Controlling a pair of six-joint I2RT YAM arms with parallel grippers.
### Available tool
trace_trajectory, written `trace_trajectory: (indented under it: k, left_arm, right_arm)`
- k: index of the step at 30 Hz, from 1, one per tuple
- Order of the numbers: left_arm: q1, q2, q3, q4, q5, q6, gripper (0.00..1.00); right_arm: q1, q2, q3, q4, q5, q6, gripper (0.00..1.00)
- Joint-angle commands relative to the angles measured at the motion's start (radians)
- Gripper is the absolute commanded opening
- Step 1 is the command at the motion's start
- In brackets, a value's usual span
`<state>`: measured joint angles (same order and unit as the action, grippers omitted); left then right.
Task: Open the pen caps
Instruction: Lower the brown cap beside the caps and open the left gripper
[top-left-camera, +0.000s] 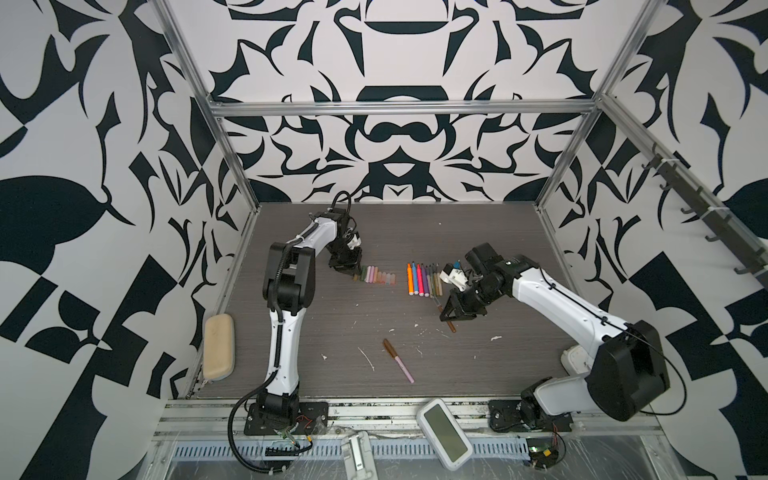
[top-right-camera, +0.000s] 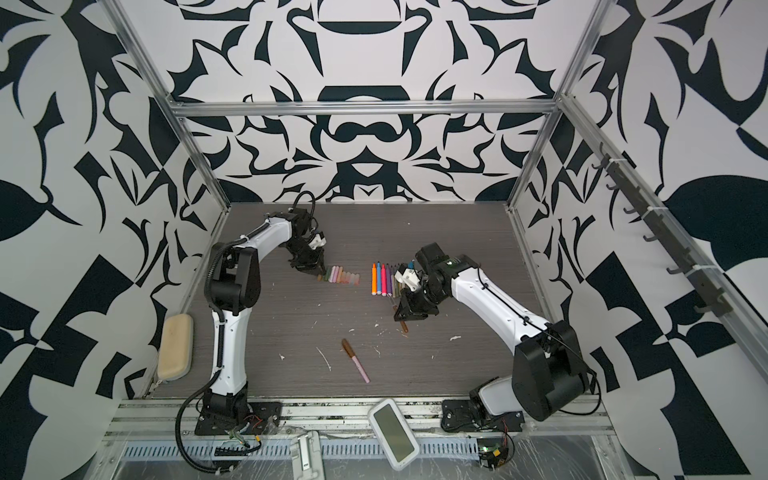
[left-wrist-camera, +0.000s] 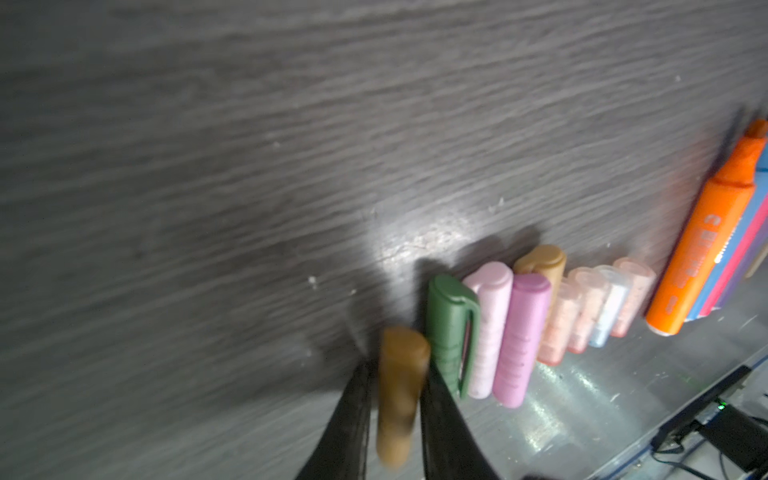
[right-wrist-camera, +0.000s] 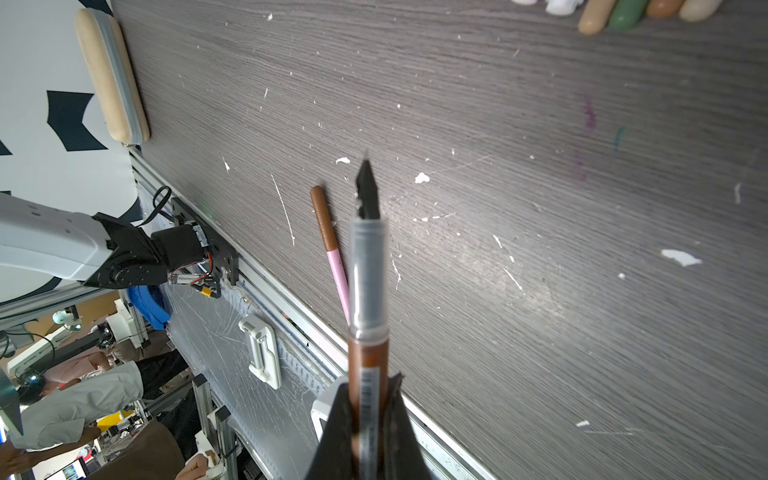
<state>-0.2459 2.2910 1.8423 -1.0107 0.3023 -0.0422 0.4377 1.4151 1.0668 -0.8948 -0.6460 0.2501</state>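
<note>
Right gripper (right-wrist-camera: 369, 382) clamps the uncapped brown pen (right-wrist-camera: 368, 361) while the left gripper (left-wrist-camera: 399, 370) sets the brown cap (left-wrist-camera: 401, 399) beside the lined-up pen caps (left-wrist-camera: 523, 320) (grip unclear, blurred); next, probably, a clean release and retreat.

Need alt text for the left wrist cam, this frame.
A stubby brown plastic pen cap sits between the left gripper's two black fingers; motion blur hides whether they grip it. Beside it on the dark wood-grain table runs a row of caps, green, pink, tan, translucent pink, then an orange marker pen.
</note>
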Motion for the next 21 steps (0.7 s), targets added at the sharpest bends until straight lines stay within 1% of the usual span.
trace_trajectory:
  k: [1,10,14,18,21]
  left_arm:
    - [0.004,-0.025,-0.021,-0.002,0.0,-0.02,0.27]
    - [0.004,-0.078,-0.026,0.019,-0.025,-0.052,0.28]
    - [0.003,-0.113,-0.019,0.034,-0.017,-0.066,0.29]
    - [0.006,-0.138,-0.01,0.036,-0.011,-0.071,0.28]
    - [0.012,-0.169,-0.024,0.06,0.016,-0.086,0.27]
  right_arm:
    - [-0.007,-0.018,0.029,-0.027,-0.006,-0.026,0.0]
    - [-0.008,-0.035,0.016,-0.026,-0.007,-0.024,0.0]
    - [-0.008,-0.043,0.009,-0.026,-0.004,-0.02,0.0]
    - [-0.012,-0.044,0.011,-0.028,0.03,-0.034,0.0]
    - [-0.04,-0.021,0.035,-0.03,0.052,-0.054,0.0]
